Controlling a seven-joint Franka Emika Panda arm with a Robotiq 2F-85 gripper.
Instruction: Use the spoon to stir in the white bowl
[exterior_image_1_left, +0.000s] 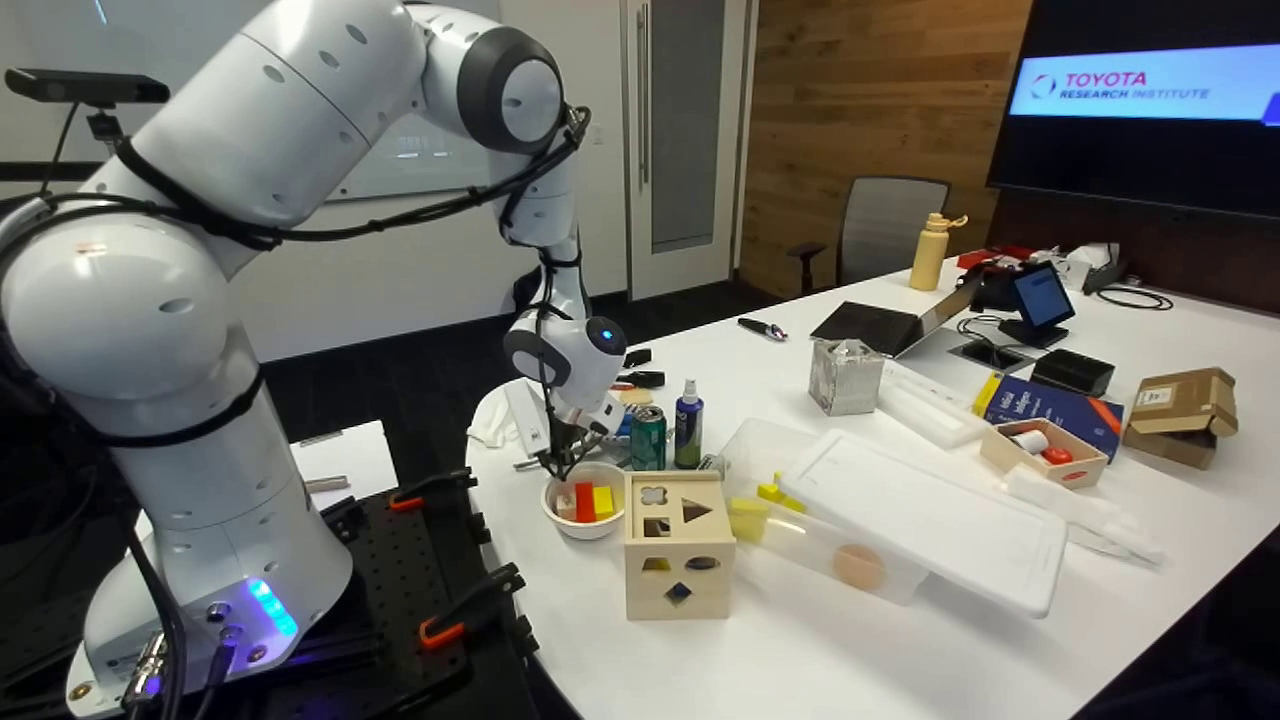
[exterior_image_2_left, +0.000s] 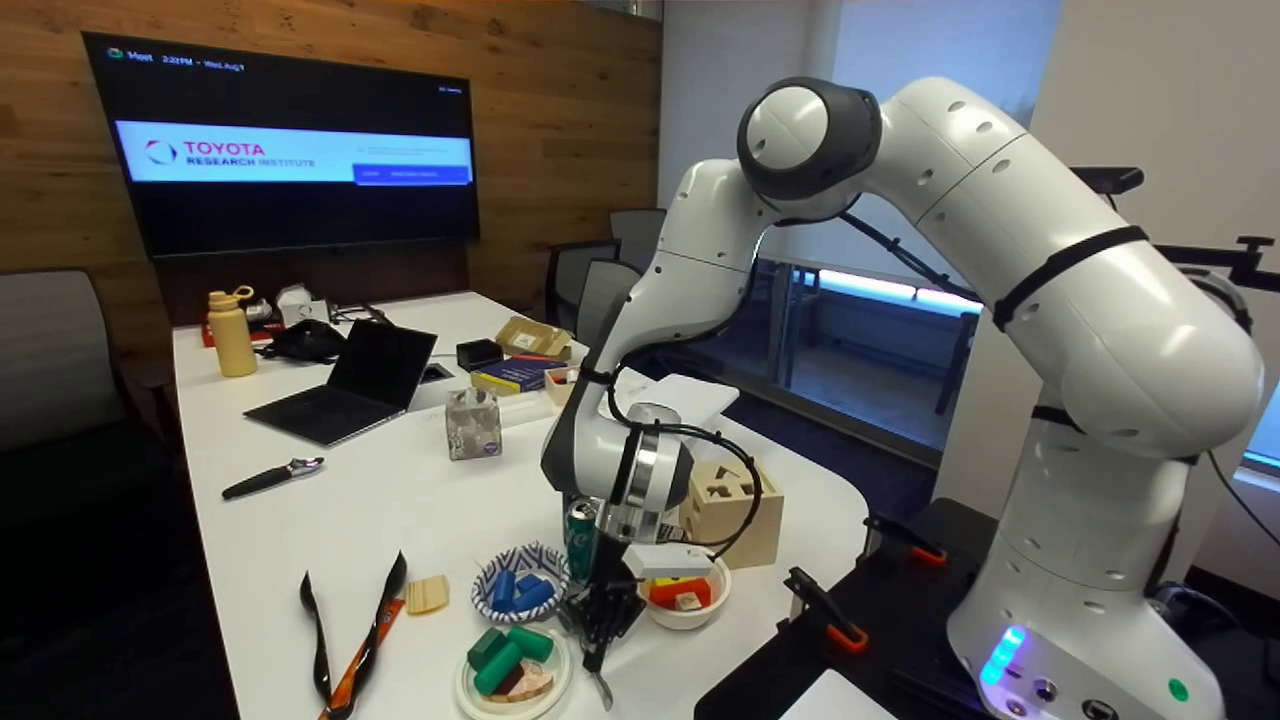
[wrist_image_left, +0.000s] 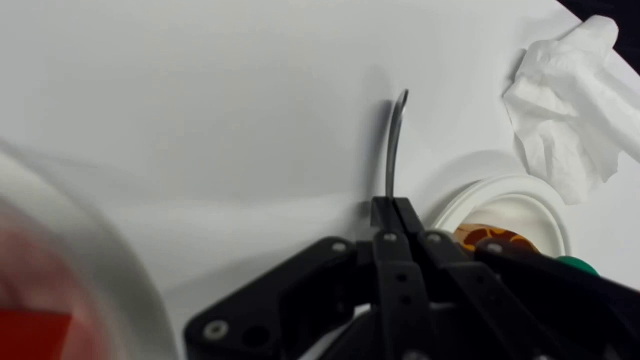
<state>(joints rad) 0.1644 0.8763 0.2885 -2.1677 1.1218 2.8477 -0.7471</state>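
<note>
— What's in your grip?

— My gripper (wrist_image_left: 393, 204) is pinched together on the spoon (wrist_image_left: 393, 145), which shows edge-on in the wrist view as a thin metal stem. I can't tell whether the free tip is scoop or handle; that tip points away from the white bowl (exterior_image_1_left: 588, 530).

— And where is the white bowl itself?

— On the table (exterior_image_1_left: 850, 650); my gripper is just beside it, outside the rim. It holds a red block (exterior_image_1_left: 584, 502) and a yellow block (exterior_image_1_left: 603, 502), among other pieces.

— So which step is this?

— I judge the spoon secured and the stirring not yet begun, so the step in hand is bringing it to the bowl. Next I should lift enough to clear the bowl's rim, turn the spoon until its working end is over the blocks, then lower it and make small, slow circles. Pressing hard could push pieces over the edge.

— Anything to mind?

— The wooden shape-sorter cube (exterior_image_1_left: 680, 550), just beside the bowl; whether they touch I can't tell. The green can (exterior_image_1_left: 648, 440) is near the bowl too. Farther from the bowl, on its gripper side, sits a white dish (wrist_image_left: 510, 184) with green blocks (exterior_image_2_left: 499, 668). The laptop (exterior_image_2_left: 350, 390), well apart from the bowl, shouldn't concern me.
</note>
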